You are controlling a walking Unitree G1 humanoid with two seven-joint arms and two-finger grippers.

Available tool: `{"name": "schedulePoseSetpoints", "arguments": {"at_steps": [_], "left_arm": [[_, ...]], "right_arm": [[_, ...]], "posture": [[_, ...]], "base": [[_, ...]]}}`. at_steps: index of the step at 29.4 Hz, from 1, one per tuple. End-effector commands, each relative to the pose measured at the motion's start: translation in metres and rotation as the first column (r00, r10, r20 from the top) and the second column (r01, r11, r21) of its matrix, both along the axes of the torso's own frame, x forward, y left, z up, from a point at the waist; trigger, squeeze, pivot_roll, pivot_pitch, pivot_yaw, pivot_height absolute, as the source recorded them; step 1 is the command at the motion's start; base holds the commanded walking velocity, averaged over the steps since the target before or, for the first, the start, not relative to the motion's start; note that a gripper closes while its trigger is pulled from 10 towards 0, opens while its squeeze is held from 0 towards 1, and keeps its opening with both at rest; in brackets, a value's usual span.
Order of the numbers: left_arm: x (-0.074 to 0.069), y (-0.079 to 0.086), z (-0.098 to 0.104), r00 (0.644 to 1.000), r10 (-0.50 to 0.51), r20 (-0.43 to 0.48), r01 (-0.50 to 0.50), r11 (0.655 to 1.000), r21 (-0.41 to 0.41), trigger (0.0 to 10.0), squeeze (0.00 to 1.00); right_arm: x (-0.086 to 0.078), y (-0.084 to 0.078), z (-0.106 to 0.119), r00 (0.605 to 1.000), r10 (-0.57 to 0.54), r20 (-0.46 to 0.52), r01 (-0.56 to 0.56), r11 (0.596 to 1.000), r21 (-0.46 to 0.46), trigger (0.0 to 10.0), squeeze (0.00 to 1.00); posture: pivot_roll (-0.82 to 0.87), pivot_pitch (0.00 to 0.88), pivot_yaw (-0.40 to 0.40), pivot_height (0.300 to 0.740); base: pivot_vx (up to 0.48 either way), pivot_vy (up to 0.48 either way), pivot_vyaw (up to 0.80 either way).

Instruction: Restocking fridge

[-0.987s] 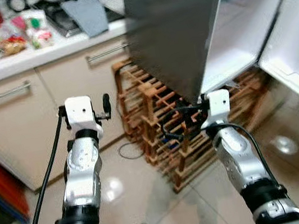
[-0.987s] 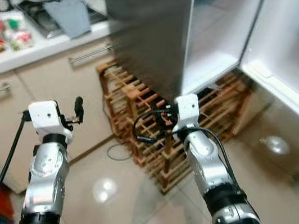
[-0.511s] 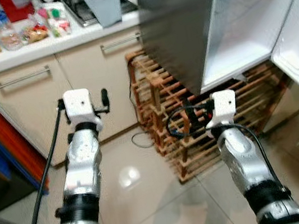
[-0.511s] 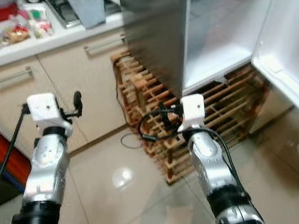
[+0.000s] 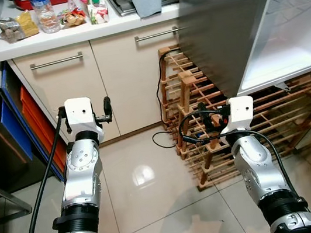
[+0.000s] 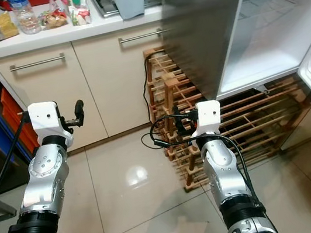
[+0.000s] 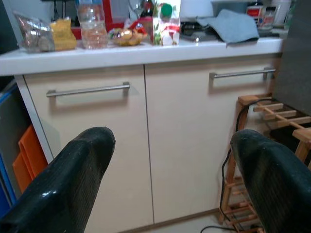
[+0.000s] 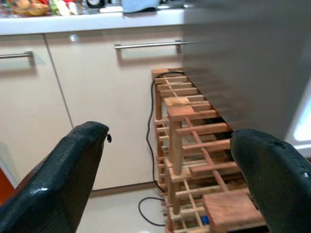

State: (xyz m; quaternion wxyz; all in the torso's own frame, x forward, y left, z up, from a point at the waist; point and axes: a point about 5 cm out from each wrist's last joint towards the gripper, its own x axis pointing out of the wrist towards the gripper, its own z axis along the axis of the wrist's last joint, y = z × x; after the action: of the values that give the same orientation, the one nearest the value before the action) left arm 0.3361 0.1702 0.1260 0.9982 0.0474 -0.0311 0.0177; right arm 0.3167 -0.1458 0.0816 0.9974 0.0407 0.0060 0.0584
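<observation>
1. Grippers: left gripper and right gripper are held spread and empty above the floor.
2. Wooden rack is seen beneath the open fridge.
3. Groceries are laid on the counter beyond, left of the fridge.

Bright, even indoor light; glare spots shine on the glossy floor, and the fridge's grey side looks slightly blurred.
</observation>
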Motion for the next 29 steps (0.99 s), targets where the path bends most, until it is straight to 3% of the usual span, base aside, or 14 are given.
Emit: {"name": "schedulePoseSetpoints", "arguments": {"at_steps": [1, 8, 11, 18, 24, 29], "left_arm": [[0.002, -0.005, 0.001, 1.000, -0.014, 0.007, 0.014, 1.000, 0.003, 10.0, 0.00], [-0.001, -0.013, 0.007, 0.996, -0.072, 0.059, 0.070, 0.997, 0.031, 10.0, 0.00], [-0.001, -0.012, 0.006, 0.996, -0.081, 0.046, 0.083, 0.995, -0.054, 10.0, 0.00], [0.006, -0.006, 0.013, 0.999, -0.024, 0.046, 0.028, 0.995, -0.094, 10.0, 0.00], [0.007, 0.002, 0.006, 0.999, 0.053, -0.003, -0.053, 0.988, -0.143, 10.0, 0.00], [0.007, -0.004, 0.007, 1.000, 0.030, 0.006, -0.029, 0.992, -0.124, 10.0, 0.00]], "right_arm": [[0.003, 0.000, 0.006, 1.000, -0.001, 0.024, 0.001, 1.000, 0.005, 10.0, 0.00], [0.005, 0.010, 0.008, 0.998, 0.058, 0.025, -0.058, 0.998, 0.006, 10.0, 0.00], [0.009, 0.010, 0.009, 0.998, 0.051, 0.022, -0.052, 0.998, 0.020, 10.0, 0.00], [0.014, 0.011, 0.011, 0.999, 0.035, 0.015, -0.034, 0.999, -0.007, 10.0, 0.00], [0.017, 0.011, 0.011, 0.998, 0.053, 0.015, -0.053, 0.999, -0.010, 10.0, 0.00], [0.020, 0.015, 0.016, 0.997, 0.076, 0.034, -0.076, 0.997, -0.010, 10.0, 0.00]], "posture": [[-0.06, 0.000, -0.003, 0.740], [-0.04, 0.000, -0.017, 0.740], [-0.04, 0.000, -0.018, 0.740], [-0.03, 0.000, -0.021, 0.740], [-0.01, 0.000, -0.035, 0.740], [-0.01, 0.000, -0.032, 0.740]], "base": [[0.000, 0.000, 0.48], [0.000, 0.000, 0.45], [0.000, 0.000, 0.43], [0.452, 0.044, 0.31], [0.000, 0.237, 0.60], [0.000, 0.000, 0.54]]}}
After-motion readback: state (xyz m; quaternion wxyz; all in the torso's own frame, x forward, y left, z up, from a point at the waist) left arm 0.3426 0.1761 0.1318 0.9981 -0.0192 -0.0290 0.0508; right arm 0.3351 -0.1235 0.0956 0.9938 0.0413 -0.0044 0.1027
